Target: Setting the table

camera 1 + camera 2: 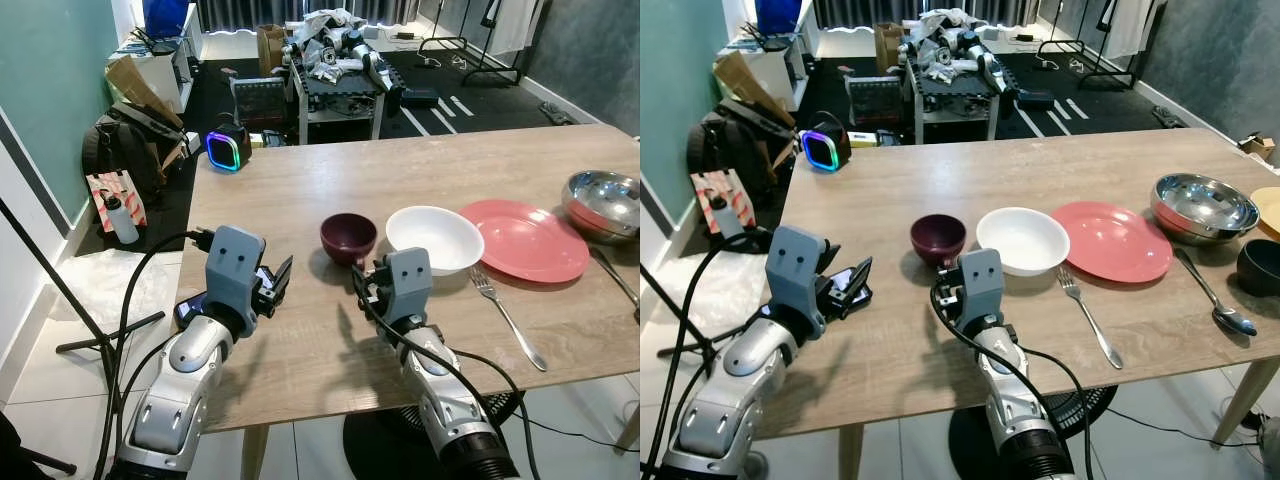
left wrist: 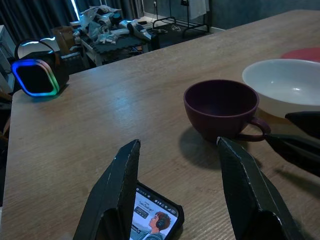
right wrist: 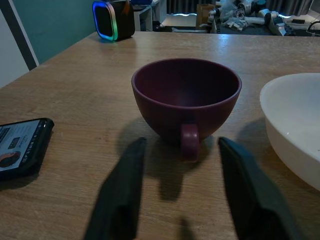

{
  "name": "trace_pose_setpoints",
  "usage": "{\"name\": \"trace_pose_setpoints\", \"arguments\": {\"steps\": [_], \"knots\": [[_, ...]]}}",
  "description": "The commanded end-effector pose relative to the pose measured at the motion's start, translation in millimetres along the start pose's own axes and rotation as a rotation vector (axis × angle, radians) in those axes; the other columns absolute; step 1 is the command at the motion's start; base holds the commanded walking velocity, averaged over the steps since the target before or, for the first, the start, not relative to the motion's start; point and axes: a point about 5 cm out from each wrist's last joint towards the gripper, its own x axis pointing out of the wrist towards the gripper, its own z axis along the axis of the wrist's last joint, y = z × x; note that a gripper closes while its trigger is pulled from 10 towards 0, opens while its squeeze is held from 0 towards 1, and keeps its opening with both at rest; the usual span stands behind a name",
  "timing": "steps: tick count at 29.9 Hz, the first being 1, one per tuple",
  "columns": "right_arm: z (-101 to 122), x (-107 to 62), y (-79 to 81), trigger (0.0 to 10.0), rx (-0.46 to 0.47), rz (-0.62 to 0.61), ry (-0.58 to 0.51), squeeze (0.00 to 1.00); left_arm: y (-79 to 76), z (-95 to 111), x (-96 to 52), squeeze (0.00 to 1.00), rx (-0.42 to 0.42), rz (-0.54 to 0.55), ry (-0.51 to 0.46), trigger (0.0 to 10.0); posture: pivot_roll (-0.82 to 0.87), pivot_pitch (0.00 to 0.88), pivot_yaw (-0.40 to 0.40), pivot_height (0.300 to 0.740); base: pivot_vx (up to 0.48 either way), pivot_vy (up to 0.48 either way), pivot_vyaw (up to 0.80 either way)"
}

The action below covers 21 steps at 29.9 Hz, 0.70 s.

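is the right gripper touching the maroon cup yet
Apart. The right wrist view shows the right gripper open, bare table between its fingers and the maroon cup.

The table (image 1: 300, 190) is matt grained wood; the steel bowl (image 1: 1202, 205) gleams; the maroon cup (image 3: 186, 100) looks smooth, faintly glossy.

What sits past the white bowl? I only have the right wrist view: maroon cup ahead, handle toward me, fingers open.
Observer: A pink plate lies just beyond the white bowl, with a fork in front of it.
Operator: Anything further along?
Observer: A steel bowl, and a spoon lying near it.
Operator: Where is the other arm?
Observer: The left gripper is open over a phone near the table's left edge, left of the maroon cup.
Operator: And mine?
Observer: The right gripper is just short of the cup, not touching.
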Motion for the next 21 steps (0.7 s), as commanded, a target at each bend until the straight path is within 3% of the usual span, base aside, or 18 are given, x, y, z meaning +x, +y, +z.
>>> {"name": "trace_pose_setpoints", "arguments": {"steps": [1,2,3,4,5,8,9,13,16,18,20,21], "knots": [[2,2.4,0.9,10.0,0.000,-0.001,-0.011,1.00,0.0,-2,-0.2,0.00,-0.001,0.001,0.012,10.0,0.02,0.007,0.066,0.740,0.000,0.000,0.00],[2,2.3,0.0,10.0,0.003,-0.006,-0.012,1.00,0.0,-2,-0.1,0.00,-0.001,0.001,0.012,10.0,0.02,0.006,0.066,0.740,0.000,0.000,0.00],[4,2.1,-1.8,10.0,0.002,-0.012,-0.018,0.44,0.1,-2,0.2,0.00,-0.001,0.001,0.011,10.0,0.02,0.004,0.066,0.740,0.000,0.000,0.00],[4,2.1,-1.8,10.0,0.002,-0.012,-0.018,0.44,0.1,-2,0.2,0.00,-0.001,0.001,0.011,10.0,0.02,0.004,0.066,0.740,0.000,0.000,0.00],[7,0.9,-6.0,10.0,0.000,-0.023,-0.031,0.00,0.4,-2,0.5,0.00,-0.001,0.001,0.010,10.0,0.01,0.000,0.065,0.740,0.000,0.000,0.00],[14,-2.7,-15.2,10.0,-0.005,-0.050,-0.058,0.00,0.7,-2,1.0,0.00,-0.001,0.001,0.008,10.0,0.01,0.000,0.066,0.740,0.000,0.000,0.00],[20,-9.2,-25.0,10.0,-0.001,-0.080,-0.086,0.00,0.6,-1,1.3,0.00,-0.002,0.000,0.007,10.0,0.00,0.000,0.068,0.740,0.000,0.000,0.00],[27,-17.2,-32.8,10.0,0.008,-0.102,-0.115,0.00,0.8,-2,0.7,0.00,-0.002,-0.001,0.007,10.0,-0.01,0.000,0.070,0.740,0.000,0.000,0.00],[36,-30.2,-39.3,10.0,0.051,-0.130,-0.151,0.00,-0.5,-3,-1.0,0.00,-0.002,-0.007,0.011,10.0,-0.02,0.000,0.075,0.740,0.000,0.000,0.00],[53,-45.4,-45.5,10.0,0.076,-0.174,-0.214,0.00,-1.1,-5,-3.5,0.00,-0.005,-0.008,0.021,10.0,-0.02,0.000,0.081,0.740,0.000,0.000,0.00],[59,-49.3,-46.7,10.0,0.084,-0.190,-0.235,0.00,-0.5,-5,-4.4,0.00,-0.005,-0.006,0.024,10.0,-0.03,0.000,0.084,0.740,0.000,0.000,0.00],[69,-56.9,-56.6,10.0,0.113,-0.264,-0.278,0.00,0.6,-6,-5.3,0.00,-0.024,0.009,0.021,10.0,-0.05,0.000,0.097,0.740,0.000,0.000,0.00]]}}
